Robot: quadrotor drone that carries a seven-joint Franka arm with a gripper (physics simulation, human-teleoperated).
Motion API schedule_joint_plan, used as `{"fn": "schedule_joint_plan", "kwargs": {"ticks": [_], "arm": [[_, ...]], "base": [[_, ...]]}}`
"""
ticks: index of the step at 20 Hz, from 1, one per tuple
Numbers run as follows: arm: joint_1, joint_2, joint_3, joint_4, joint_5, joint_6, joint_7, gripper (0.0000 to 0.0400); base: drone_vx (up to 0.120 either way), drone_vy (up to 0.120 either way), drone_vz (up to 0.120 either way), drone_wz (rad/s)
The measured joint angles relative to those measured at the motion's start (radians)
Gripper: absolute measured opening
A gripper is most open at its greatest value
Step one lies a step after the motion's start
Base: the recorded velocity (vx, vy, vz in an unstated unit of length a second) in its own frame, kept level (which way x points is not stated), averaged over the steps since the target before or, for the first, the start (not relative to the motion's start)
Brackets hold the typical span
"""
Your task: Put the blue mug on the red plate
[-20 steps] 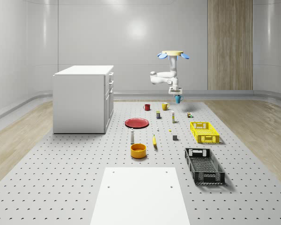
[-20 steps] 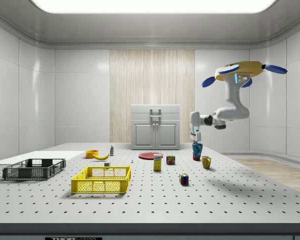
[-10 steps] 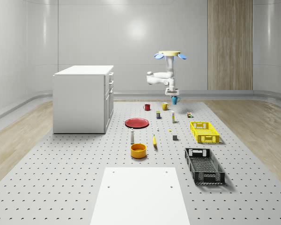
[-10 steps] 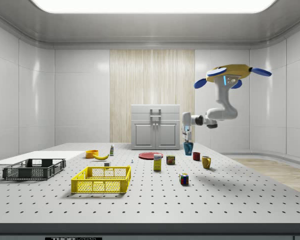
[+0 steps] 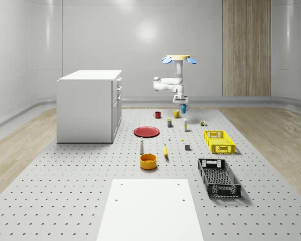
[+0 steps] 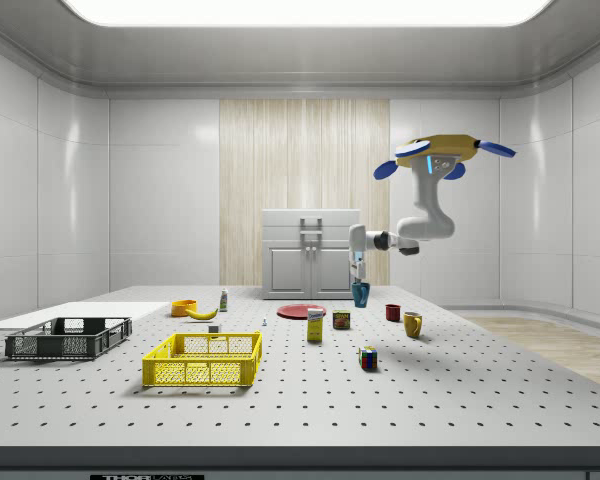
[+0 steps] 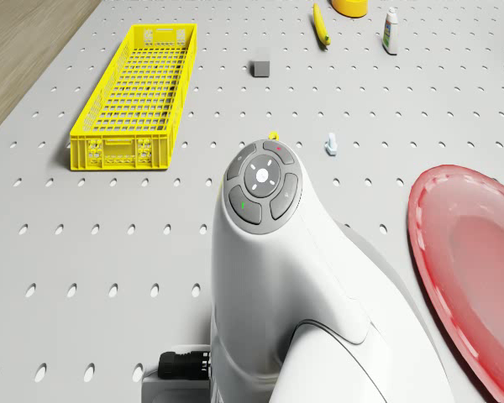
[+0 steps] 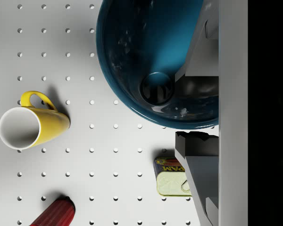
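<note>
Pincer hangs from the bent arm with the blue mug clamped in it, lifted clear of the tabletop. Seen from the wrist, one finger reaches down inside the mug, whose mouth gapes straight up at the camera, so its long axis stands upright; the rim is cut off by the frame edge. From the whole-scene view the handle sticks out toward that view's right. Below the pincer stand a yellow mug, a tin partly hidden behind the finger, and a red mug cropped at the frame edge. Farther off, the red plate lies bare. Overhead the drone hovers above the tabletop; its own camera has the arm hiding the mug and the plate cut off.
</note>
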Motion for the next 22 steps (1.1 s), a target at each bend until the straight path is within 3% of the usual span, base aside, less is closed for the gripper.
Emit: {"fn": "schedule_joint_plan", "kwargs": {"ticks": [22], "arm": [[-0.008, -0.034, 0.004, 0.002, 0.014, 0.031, 0.006, 0.01]], "base": [[0.12, -0.12, 0.0, 0.0]]}}
